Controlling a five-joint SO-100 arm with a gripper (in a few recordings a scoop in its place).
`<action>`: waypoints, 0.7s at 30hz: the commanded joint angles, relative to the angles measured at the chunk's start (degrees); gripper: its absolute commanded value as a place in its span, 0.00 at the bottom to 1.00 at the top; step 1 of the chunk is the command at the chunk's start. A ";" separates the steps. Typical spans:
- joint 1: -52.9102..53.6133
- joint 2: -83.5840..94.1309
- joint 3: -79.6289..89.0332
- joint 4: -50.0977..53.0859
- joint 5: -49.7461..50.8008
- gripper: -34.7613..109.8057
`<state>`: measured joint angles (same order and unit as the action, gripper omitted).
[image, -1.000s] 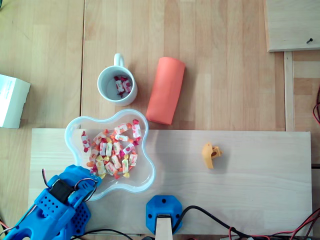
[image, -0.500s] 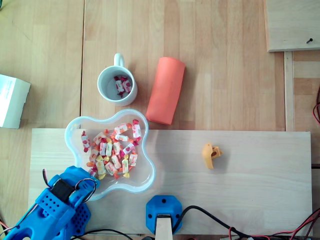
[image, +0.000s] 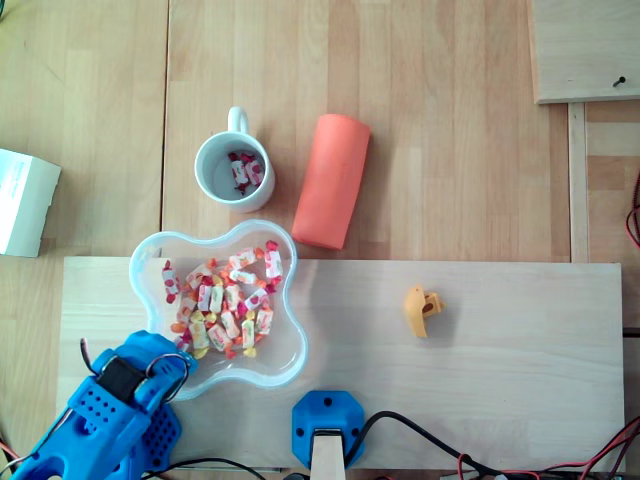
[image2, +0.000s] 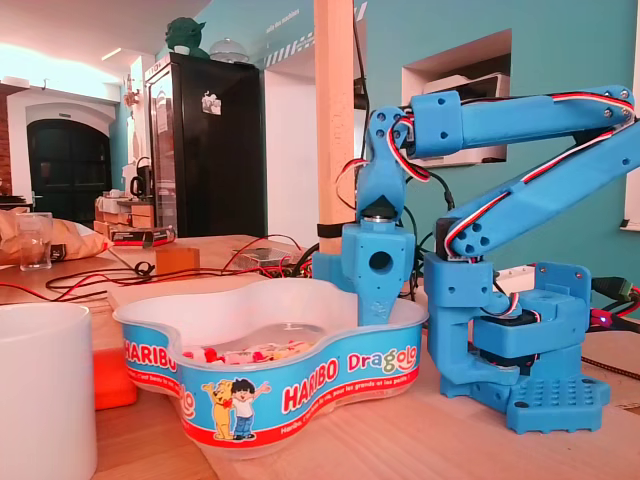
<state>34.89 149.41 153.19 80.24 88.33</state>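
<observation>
Claw (image: 168, 362): blue, at the near-left lobe of the bowl in the overhead view. In the fixed view it (image2: 378, 300) points straight down inside the rim. Its tips sit behind the bowl wall, part open, so I cannot tell whether it has hold of anything.

Bowl (image: 292, 300): clear, wavy-edged, printed wall (image2: 300, 385). It stands on the far-left corner of the pale board (image: 500, 350), its far lobe overhanging the board's far edge.

Sweets (image: 225, 300): wrapped, red, yellow and white, heaped in the bowl's middle and left, just beside the claw.

Mug (image: 200, 160): white, on the worktop (image: 450, 130) just beyond the bowl, near but seemingly not touching, with a few sweets inside.

Orange roll (image: 332, 180): lying right of the mug, its near end at the board's far edge.

Yellow piece (image: 422, 311): alone mid-board, well apart from the bowl, with open board between and to its right.

White box (image: 25, 200): at the left edge.

Cables (image: 480, 462): along the near edge.
</observation>
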 joint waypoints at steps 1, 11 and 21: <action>-2.29 0.70 -1.23 0.26 3.08 0.34; -4.75 0.70 -1.23 0.26 6.59 0.34; -4.39 0.70 -4.13 0.18 6.50 0.34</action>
<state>29.79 149.41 151.52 80.24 93.60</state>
